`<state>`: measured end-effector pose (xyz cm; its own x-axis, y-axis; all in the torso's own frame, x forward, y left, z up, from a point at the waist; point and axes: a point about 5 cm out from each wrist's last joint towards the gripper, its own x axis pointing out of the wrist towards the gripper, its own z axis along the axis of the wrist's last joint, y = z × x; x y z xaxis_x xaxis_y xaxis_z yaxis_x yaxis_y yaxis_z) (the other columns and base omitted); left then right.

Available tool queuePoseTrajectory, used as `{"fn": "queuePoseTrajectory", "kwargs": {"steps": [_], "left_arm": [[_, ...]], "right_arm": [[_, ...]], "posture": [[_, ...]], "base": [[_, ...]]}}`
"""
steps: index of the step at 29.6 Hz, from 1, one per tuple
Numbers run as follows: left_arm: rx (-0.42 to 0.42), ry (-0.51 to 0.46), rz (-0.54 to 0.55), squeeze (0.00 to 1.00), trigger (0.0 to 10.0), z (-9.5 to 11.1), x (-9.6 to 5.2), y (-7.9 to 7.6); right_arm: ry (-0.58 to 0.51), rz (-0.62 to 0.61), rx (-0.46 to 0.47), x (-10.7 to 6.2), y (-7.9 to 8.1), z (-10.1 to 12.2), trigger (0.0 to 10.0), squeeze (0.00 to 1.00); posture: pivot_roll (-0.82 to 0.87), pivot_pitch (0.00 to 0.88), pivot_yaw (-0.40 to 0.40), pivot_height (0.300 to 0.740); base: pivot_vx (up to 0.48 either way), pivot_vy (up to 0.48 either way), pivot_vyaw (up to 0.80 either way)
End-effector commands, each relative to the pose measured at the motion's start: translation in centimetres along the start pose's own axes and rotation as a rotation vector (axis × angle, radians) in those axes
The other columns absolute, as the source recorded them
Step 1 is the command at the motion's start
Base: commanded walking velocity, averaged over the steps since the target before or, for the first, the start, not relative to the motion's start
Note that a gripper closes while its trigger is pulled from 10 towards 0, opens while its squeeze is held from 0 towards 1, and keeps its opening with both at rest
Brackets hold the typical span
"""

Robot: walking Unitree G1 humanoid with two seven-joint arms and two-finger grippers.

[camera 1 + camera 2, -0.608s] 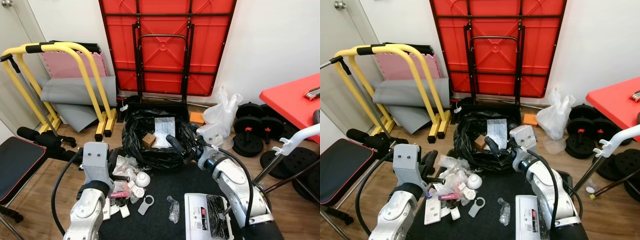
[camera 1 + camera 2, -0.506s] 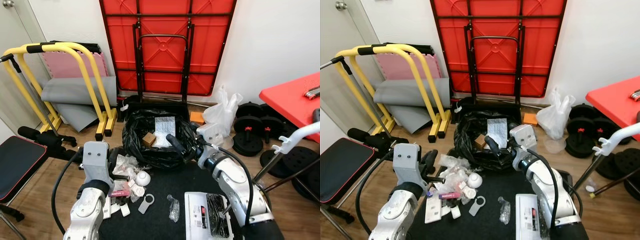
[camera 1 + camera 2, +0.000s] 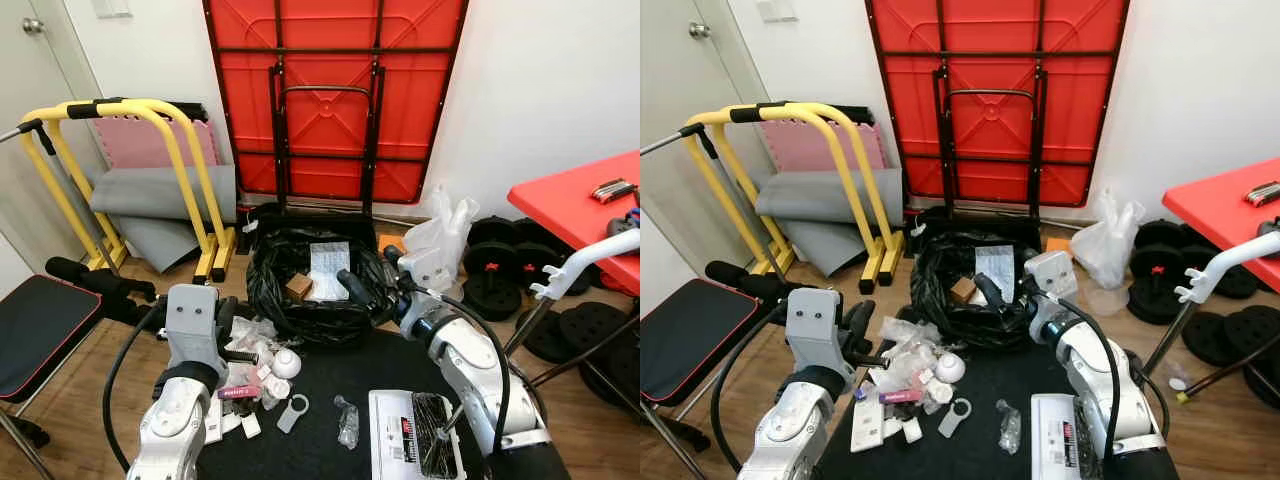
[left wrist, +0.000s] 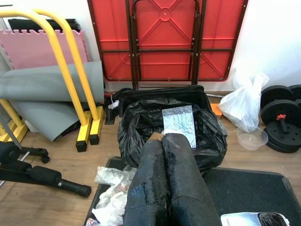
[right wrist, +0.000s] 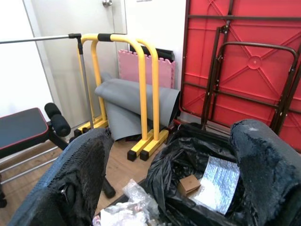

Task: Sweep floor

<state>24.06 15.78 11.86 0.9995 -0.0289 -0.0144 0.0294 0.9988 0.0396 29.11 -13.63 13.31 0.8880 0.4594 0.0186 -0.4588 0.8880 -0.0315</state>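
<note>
A red folded table (image 3: 335, 90) with a black metal frame is leaned against the white wall. The camera has tilted up since the earlier frame; the things are unmoved. A crinkled black rubbish bag (image 3: 310, 290) is seen at the far edge of a dark mat (image 3: 330, 385), with scattered plastic litter (image 3: 255, 355) at the mat's left edge. No writing is legible. The right gripper (image 3: 365, 290), spread wide, is held over the bag; the left gripper (image 4: 167, 181) is pressed closed, empty.

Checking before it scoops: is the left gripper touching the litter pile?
Apart: in the left wrist view the left gripper, fingers together, points toward the bag, with the litter pile off to its left.
</note>
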Motion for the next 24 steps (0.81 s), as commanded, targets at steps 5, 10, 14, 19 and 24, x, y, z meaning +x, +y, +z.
{"fn": "queuePoseTrajectory", "kwargs": {"steps": [5,10,14,19,24], "left_arm": [[0.024,0.010,0.031,0.00,10.0,-0.3,0.0,0.4],[0.032,0.003,0.032,0.00,10.0,-0.2,0.0,0.6],[0.033,0.005,0.034,0.00,10.0,-0.3,-0.2,0.8],[0.025,0.026,0.035,0.00,10.0,-0.8,-0.9,0.9],[0.018,0.049,0.023,0.00,10.0,-1.5,-1.8,0.8]], "right_arm": [[0.014,0.031,0.007,0.1,0.3,-0.2,10.0,0.00],[0.017,0.049,-0.010,0.0,0.3,-0.3,10.0,0.00],[0.036,0.049,-0.009,-0.6,0.0,-0.6,10.0,0.00],[0.060,0.092,0.008,-1.7,0.2,-1.2,10.0,0.00],[0.075,0.112,0.013,-2.5,0.4,-1.9,10.0,0.00]], "posture": [[-0.03,0.000,-0.009,0.740],[-0.03,0.000,-0.006,0.740],[-0.03,0.000,-0.007,0.740],[-0.03,0.000,-0.005,0.740],[-0.03,0.000,-0.001,0.740]], "base": [[0.000,0.000,0.80],[0.000,0.000,0.80],[0.000,0.000,0.80],[0.000,0.000,0.80],[0.000,0.000,0.79]]}}
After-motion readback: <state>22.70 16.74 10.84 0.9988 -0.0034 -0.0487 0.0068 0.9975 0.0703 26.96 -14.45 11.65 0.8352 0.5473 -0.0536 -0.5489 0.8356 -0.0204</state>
